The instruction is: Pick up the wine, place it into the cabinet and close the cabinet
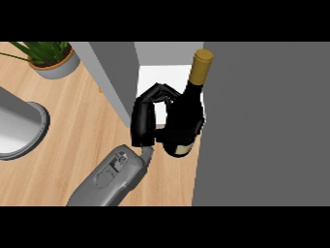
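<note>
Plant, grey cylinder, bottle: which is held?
The bottle: the left hand curls round it at the cabinet opening; plant and cylinder stand apart at left.

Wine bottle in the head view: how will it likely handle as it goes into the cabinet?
Probably rigid and heavy for its size: the wine bottle looks like dark glass. Tall and narrow, so likely to tip when set down. Smooth sides may slip in the left hand curled round it.

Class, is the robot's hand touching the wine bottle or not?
Touching. The head view shows the left hand with its fingers curled round the bottle, with no gap between them.
</note>
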